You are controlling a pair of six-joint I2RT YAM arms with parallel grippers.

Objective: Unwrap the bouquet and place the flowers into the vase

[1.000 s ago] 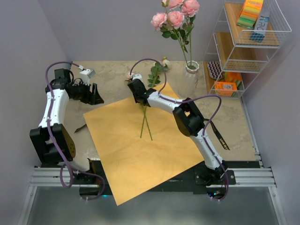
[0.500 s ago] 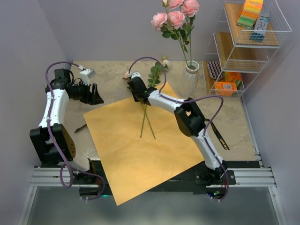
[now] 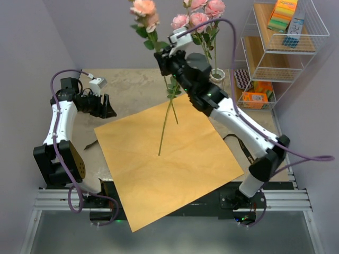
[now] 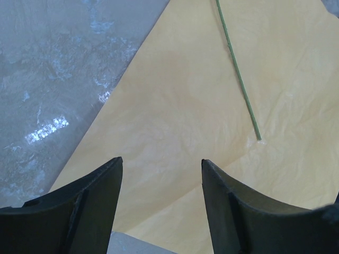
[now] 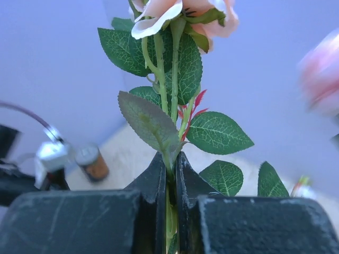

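Hanging upright with blossoms uppermost, one rose was held by the right gripper [image 3: 165,57], its jaws clamped together on its green stem, and its lower end was seen over the spread orange paper [image 3: 175,164]. The white vase [image 3: 217,75], with other pink roses [image 3: 198,20] stood in it, was just beyond. The left gripper [image 4: 160,161] was seen empty, jaws apart, above the paper's left edge.

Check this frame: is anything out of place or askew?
Yes: the orange paper lies skewed, one corner hanging off the near edge of the table. The right gripper holds the flower cleanly; nothing spilled.
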